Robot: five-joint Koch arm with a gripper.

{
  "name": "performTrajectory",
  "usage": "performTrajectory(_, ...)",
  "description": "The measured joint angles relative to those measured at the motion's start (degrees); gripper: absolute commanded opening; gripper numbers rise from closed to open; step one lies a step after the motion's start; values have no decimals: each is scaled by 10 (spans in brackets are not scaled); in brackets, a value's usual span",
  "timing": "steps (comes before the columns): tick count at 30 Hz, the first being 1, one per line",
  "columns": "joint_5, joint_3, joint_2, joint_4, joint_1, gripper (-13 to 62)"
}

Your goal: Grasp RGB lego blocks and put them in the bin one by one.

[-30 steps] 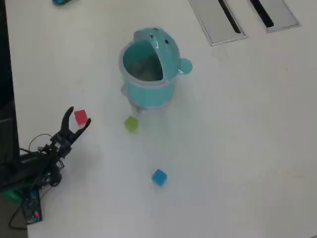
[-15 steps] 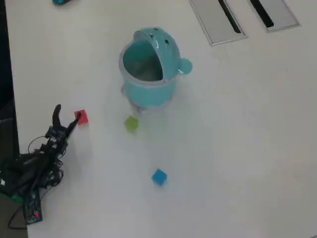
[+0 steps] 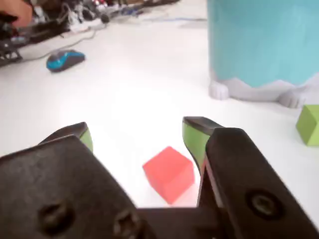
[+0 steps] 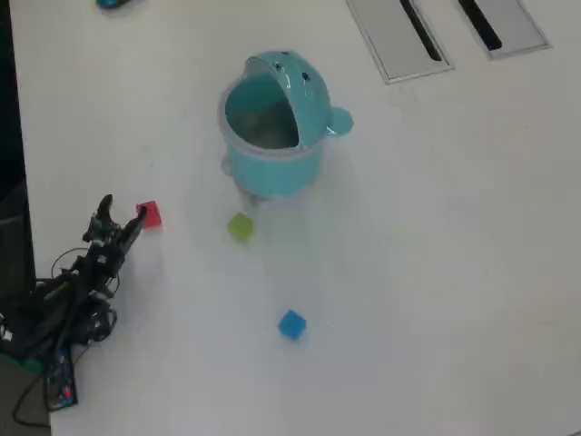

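My gripper (image 4: 123, 211) stands open low over the table at the left of the overhead view. The red block (image 4: 150, 214) lies right at its fingertips. In the wrist view the gripper (image 3: 139, 128) is spread wide, and the red block (image 3: 168, 173) sits on the table between the green-padded fingers, close to the right one (image 3: 195, 142). The yellow-green block (image 4: 241, 227) (image 3: 310, 124) lies just in front of the teal bin (image 4: 272, 163) (image 3: 259, 40), whose lid is flipped up. Toward the table's middle, the blue block (image 4: 291, 324) sits alone.
Two flat grey slotted panels (image 4: 399, 36) (image 4: 504, 23) are set into the table at the top right. A blue mouse-like object (image 3: 65, 59) lies far off at the table's back, beside cables. The arm's base and wires (image 4: 54, 318) fill the lower left corner.
The gripper has drawn back to the left; a second ago its fingers reached around the red block, now the block lies at their tips. No block has moved.
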Motion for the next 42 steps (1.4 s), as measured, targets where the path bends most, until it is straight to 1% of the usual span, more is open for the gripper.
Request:
performTrajectory(6,-28,-44,-1,106,0,330)
performTrajectory(9,-39,-44,-7,106,0,330)
performTrajectory(13,-53,-80,-48,110,-4,331)
performTrajectory(14,-53,-87,-74,112,-10,331)
performTrajectory(18,-56,-87,-118,112,-12,331)
performTrajectory(21,-56,-99,-185,88,-9,332)
performTrajectory(27,-56,-123,-270,-6,20,332)
performTrajectory(42,-69,-132,-337,-16,55,333)
